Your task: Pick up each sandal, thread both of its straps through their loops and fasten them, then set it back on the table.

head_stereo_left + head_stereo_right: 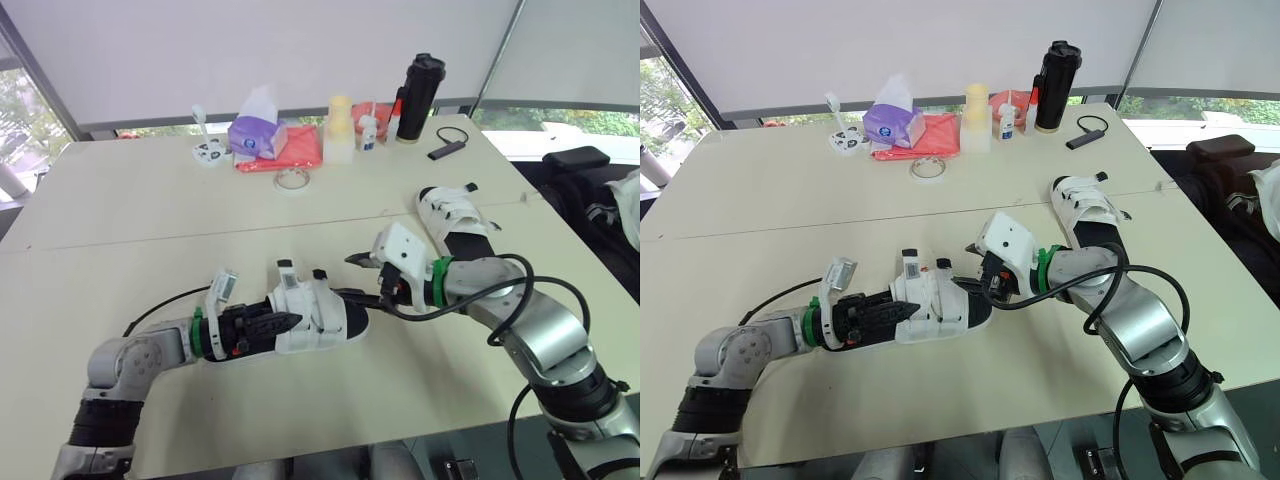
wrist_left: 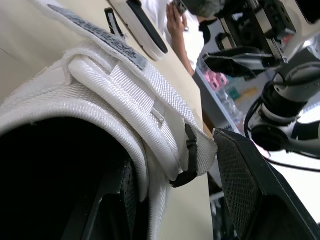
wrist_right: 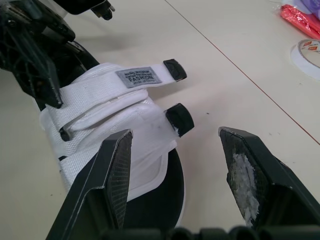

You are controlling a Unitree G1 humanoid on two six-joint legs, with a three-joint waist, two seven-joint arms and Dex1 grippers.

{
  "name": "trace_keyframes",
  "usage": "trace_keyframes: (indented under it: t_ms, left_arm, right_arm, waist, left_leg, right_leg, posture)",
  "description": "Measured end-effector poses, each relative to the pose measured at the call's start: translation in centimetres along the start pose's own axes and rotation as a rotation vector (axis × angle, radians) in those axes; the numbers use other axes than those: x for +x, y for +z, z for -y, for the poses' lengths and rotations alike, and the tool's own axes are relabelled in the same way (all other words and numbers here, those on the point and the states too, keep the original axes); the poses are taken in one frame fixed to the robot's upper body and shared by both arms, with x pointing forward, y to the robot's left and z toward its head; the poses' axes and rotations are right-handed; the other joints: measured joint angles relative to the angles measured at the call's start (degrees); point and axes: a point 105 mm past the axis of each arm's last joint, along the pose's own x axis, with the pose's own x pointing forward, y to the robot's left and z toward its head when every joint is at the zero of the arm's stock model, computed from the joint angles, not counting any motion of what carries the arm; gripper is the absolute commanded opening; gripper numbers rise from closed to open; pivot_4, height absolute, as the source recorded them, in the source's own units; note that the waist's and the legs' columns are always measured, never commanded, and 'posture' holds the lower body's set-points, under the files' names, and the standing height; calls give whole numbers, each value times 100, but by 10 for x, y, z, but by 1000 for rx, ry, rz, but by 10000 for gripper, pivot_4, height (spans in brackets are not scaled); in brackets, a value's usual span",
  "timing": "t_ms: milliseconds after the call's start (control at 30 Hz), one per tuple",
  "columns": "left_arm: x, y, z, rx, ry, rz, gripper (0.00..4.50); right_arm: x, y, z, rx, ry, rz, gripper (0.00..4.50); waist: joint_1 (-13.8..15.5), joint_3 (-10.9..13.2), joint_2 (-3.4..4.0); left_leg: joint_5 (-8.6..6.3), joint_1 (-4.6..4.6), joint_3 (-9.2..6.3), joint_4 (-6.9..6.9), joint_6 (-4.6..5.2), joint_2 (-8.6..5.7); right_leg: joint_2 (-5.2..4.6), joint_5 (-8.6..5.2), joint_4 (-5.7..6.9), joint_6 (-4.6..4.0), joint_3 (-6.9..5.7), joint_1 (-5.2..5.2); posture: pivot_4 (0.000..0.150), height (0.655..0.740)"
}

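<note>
Holding the white woven sandal with the black sole [image 1: 315, 318] firmly is the left gripper's [image 1: 280, 323] job here. Its two black fingers are part open around the heel-side upper. The shoe sits over the near middle of the pale beige table [image 1: 150, 230], though we cannot tell whether the sole rests on it. The strap side faces the right gripper [image 3: 175, 134], whose fingers are part open. The lower strap's black rubber tip [image 3: 180, 119] is just ahead of them, with the labelled upper strap [image 3: 145, 77] beyond. We judge the step to be gripping the sandal with the left gripper and setting it back on the table, so we would close on the heel-side upper. We would then set it down without twisting the shoe. The second white sandal [image 1: 455, 222] lies well apart, toward the table's right edge. Near the far edge are a purple tissue pack [image 1: 258, 135], a red cloth [image 1: 295, 150], a roll of clear tape [image 1: 291, 180], a pale yellow jar [image 1: 339, 128] and a black tumbler [image 1: 420, 85]. White blinds cover the windows behind.
</note>
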Motion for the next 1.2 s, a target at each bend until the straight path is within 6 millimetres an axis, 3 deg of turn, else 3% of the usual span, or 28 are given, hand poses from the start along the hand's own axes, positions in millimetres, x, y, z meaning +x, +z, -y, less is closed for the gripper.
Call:
trace_keyframes:
  t_ms: [200, 333, 500, 767, 967, 1067, 1200]
  left_arm:
    - [22, -3, 0, -123, -2, 86, 22829]
    - [24, -4, -2, -174, 15, 117, 22829]
    - [26, 0, -2, -208, 33, 173, 611]
    - [23, 11, -2, -227, 78, 299, 248]
    - [5, 70, -24, -220, 295, 771, 248]
    - [0, 88, -36, -246, 412, 941, 248]
    - [2, 98, -58, -276, 573, 1034, 248]
  right_arm:
    - [1, -1, -1, -2, -4, -4, 29127]
    - [2, -3, -1, 2, -4, -9, 29127]
    - [3, -4, -2, 5, -8, -12, 29704]
    - [4, -4, -2, 4, -10, -13, 29704]
    - [6, -2, 3, 5, -29, 2, 29704]
    - [7, -1, 8, 5, -39, 6, 29704]
    - [9, 7, 11, -23, -37, 33, 29704]
  waist:
    - [-8, 1, -3]
    - [-14, 1, -3]
    - [-9, -2, 2]
    - [-12, -3, 3]
    - [48, 7, -14]
    - [123, 7, -15]
    - [162, 12, -25]
  left_leg:
    - [0, -1, -1, 0, 0, -2]
    - [0, 0, 0, 2, 0, -3]
    - [0, 9, 1, 5, 0, -3]
    - [1, 19, 2, 6, 0, -1]
    - [1, 14, 5, 12, -1, -3]
    - [1, 6, 7, 14, -1, -8]
    - [2, -13, 3, 27, -1, -16]
  right_leg:
    - [1, 11, 0, 20, 0, 0]
    - [2, 11, 4, 20, 0, 0]
    - [2, 10, 6, 19, 1, 8]
    - [3, 6, 6, 0, 2, 16]
    - [3, 12, 2, 5, 2, 16]
    - [3, 16, -8, 14, 3, 16]
    - [4, 28, -18, 34, 2, 13]
  posture:
    - [1500, 7400]
    - [1500, 7400]
    - [1500, 7400]
    - [1500, 7400]
    - [1500, 7400]
    - [1500, 7400]
    - [1500, 7400]
